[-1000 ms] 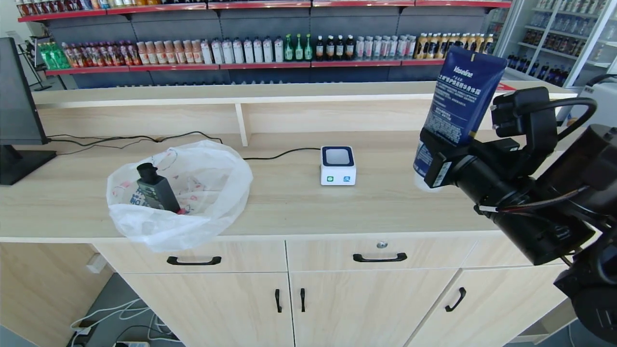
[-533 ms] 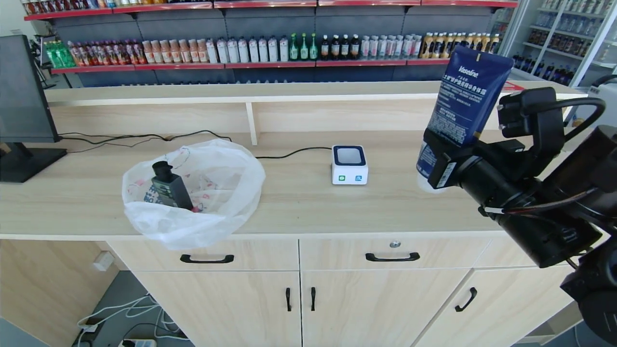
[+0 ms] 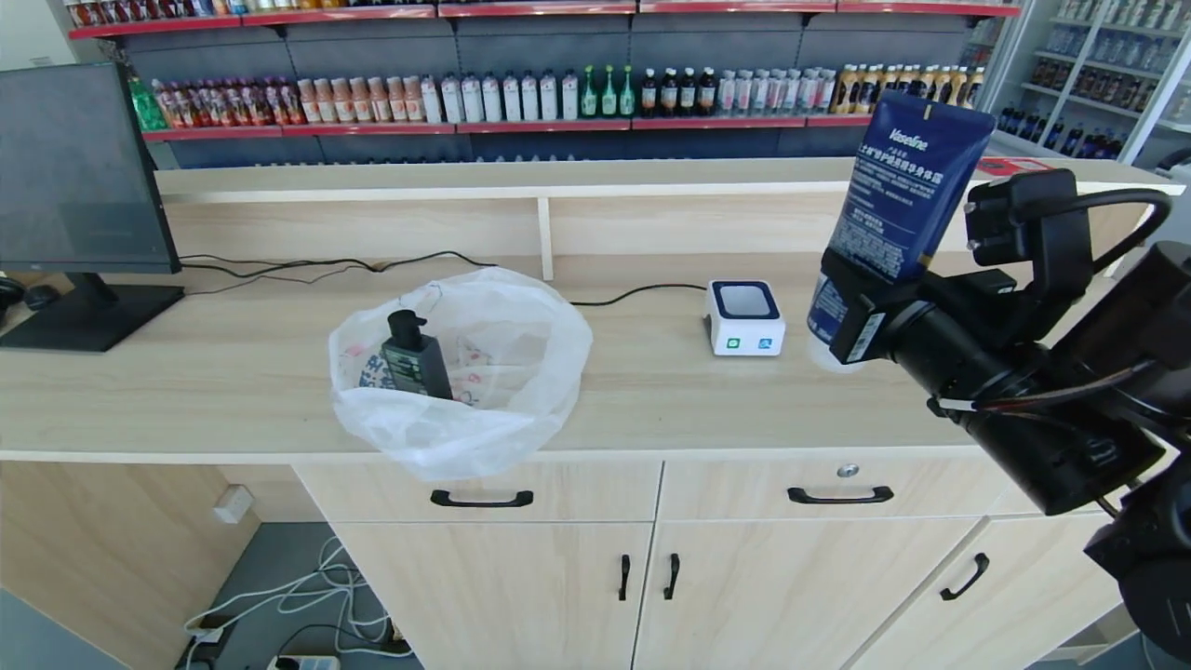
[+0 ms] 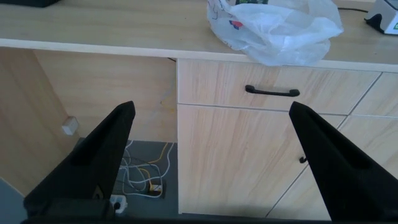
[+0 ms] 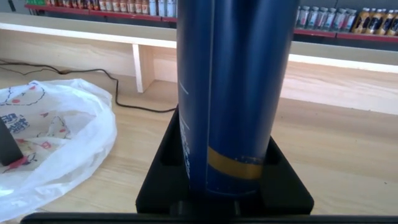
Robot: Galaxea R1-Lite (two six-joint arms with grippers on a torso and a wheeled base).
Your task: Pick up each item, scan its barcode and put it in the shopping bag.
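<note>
Holding a blue tube (image 3: 907, 186) in the right end effector (image 3: 842, 316), clamped round the lower part near the cap, crimped end up and leaning slightly. Hanging above the worktop (image 3: 233, 372) just right of the scanner (image 3: 744, 316), not yet over its window.

Probably at the scan step. So: carry the tube left until over the scanner's glass, then turn the wrist to face the barcode down at the window. Barcode position unclear, perhaps low on the printed back and partly under the fingers. Better to roll slowly and pause than to sweep past. Stay clear above the scanner, with no knocking the small box and no dragging its cable (image 3: 633, 293). Grip firm but not crushing: a soft tube, apt to bulge or slip when tipped.

Afterwards, on to the bag (image 3: 484, 391), farther left on the worktop, mouth open upward, a dark bottle (image 3: 416, 358) already standing inside. Aim beside that bottle and lower well in before letting go. Thin plastic with a slumped rim hanging over the front edge, easy to snag or drag off.

Left end effector (image 4: 211, 109) spread wide, holding nothing, low in front of the cabinet (image 4: 249, 162) below the worktop, well out of the path. Monitor (image 3: 84, 167) at the far left and loose cables (image 3: 307, 270) behind the bag, neither in the way. Drink shelves (image 3: 558, 93) along the back wall.
</note>
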